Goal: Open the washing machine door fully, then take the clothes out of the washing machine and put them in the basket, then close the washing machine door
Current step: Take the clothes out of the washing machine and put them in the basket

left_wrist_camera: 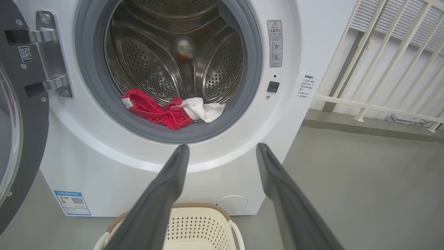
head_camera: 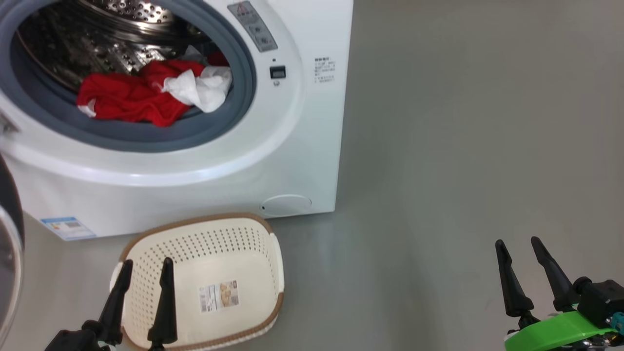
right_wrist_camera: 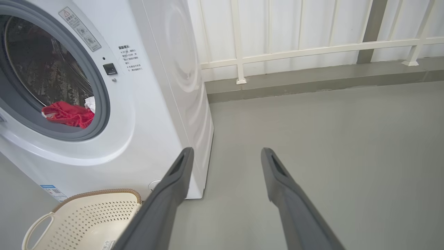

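Spread apart and empty: left gripper (head_camera: 147, 263), just above the basket (head_camera: 195, 220); right gripper (head_camera: 517, 241) likewise, well off to the side. Ahead of and above the left gripper, at the front lip of the washing machine (head_camera: 292, 146) drum: red-and-white clothes (head_camera: 131, 97), heaped crosswise. Nearer arm, probably: left.

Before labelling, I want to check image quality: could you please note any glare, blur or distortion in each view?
Head view: even light, faint sheen on the floor. Left wrist view: near fingers look soft; drum mirrors a smeared red blob. Right wrist view: wide-angle lens bows the washer side.
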Available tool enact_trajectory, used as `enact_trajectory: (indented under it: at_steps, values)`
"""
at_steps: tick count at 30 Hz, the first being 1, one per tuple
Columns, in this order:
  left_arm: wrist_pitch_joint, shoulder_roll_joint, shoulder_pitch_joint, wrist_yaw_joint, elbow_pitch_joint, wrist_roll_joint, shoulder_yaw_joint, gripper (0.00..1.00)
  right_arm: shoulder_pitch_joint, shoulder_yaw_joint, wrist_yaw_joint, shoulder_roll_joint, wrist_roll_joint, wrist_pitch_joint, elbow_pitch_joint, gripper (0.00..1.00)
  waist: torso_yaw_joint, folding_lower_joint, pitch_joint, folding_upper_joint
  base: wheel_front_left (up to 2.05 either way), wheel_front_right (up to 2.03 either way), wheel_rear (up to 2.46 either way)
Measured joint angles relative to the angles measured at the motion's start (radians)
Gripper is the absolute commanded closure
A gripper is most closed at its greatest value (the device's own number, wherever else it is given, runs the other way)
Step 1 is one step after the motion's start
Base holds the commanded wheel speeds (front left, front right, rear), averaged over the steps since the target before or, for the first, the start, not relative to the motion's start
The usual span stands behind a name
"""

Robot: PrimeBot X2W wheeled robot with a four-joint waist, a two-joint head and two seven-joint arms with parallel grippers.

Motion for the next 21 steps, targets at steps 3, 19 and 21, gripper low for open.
enact_trajectory:
  at_steps: [3,19,21]
  values:
    - [0.000,0.000,0.000,0.000,0.002,0.012,0.005,0.00,-0.009,0.004,0.000,0.001,0.000,0.000,0.000,0.00,0.000,0.0000,0.002,0.0000,1.31,-1.31,0.00]
    - [0.000,0.000,-0.017,0.000,0.017,0.030,0.007,0.00,-0.019,0.013,0.000,0.003,0.000,0.000,0.002,0.00,0.006,0.0000,0.011,0.0000,0.28,-0.28,0.00]
    - [0.000,0.000,-0.017,0.000,0.019,0.030,0.007,0.00,-0.019,0.015,0.000,0.003,0.001,0.000,0.004,0.00,0.006,0.0000,0.010,0.0000,0.00,0.00,0.00]
